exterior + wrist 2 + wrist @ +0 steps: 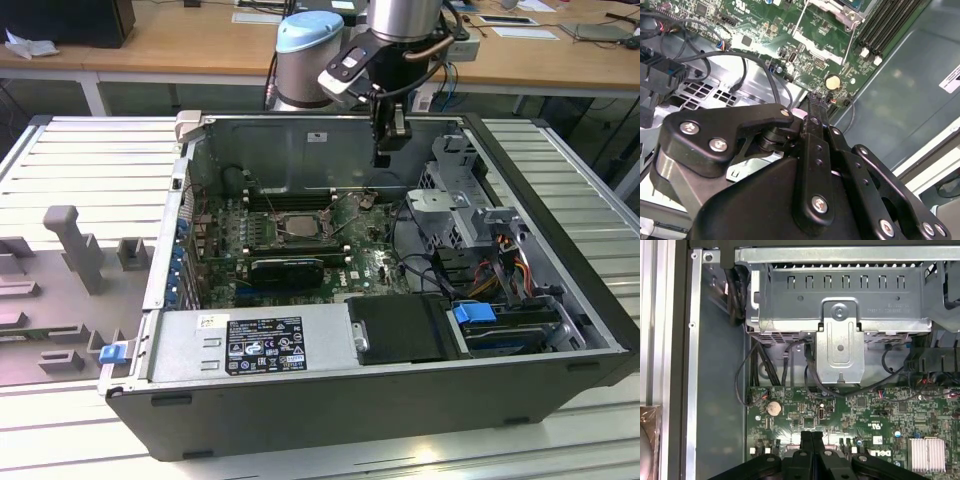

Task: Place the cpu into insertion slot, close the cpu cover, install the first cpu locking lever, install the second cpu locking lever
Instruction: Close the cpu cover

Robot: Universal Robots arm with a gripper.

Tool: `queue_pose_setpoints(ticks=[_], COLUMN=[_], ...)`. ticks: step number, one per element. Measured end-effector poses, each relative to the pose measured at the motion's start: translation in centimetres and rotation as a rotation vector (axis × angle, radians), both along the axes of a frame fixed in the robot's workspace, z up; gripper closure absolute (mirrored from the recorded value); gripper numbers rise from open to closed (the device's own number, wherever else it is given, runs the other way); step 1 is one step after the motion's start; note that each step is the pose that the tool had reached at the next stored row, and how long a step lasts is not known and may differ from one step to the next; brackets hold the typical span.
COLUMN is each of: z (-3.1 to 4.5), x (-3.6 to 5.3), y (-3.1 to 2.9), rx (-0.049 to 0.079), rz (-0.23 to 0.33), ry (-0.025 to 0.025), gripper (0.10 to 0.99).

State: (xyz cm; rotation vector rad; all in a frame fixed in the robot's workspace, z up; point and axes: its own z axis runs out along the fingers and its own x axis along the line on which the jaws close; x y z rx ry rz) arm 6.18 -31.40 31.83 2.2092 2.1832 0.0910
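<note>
Open computer case (560,330) lying on its side on a ribbed aluminium table (90,150). In the exterior view the gripper (384,152) hangs at upper centre, above the case's far wall; the insertion slot (298,226) lies lower and toward the exterior view's left on the green motherboard (375,262), its pale centre too small to identify as the cpu. In both wrist views the black fingers (805,440) meet flat, with nothing visible between them. The second wrist view adds the cpu cover (816,31), a thin silver frame tilted up off the board, and a coin cell (832,81). The first wrist view adds a perforated sheet-metal drive cage (840,295) and a finned heatsink (926,454).
</note>
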Motion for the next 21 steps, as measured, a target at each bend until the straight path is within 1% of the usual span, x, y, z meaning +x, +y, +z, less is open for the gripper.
queue_pose_setpoints(ticks=[4,7,14,19,21], z=[-0.64,-0.96,-2.23,-3.37,-4.04], x=[0.03,0.03,-0.01,-0.02,-0.02], y=[0.00,0.00,0.00,-0.09,-0.12], rx=[0.000,0.000,0.000,0.000,0.000], rz=[0.000,0.000,0.001,0.021,0.027], ry=[0.0001,0.0001,0.0001,0.0017,0.0023], gripper=[0.980,0.980,0.980,0.980,0.980])
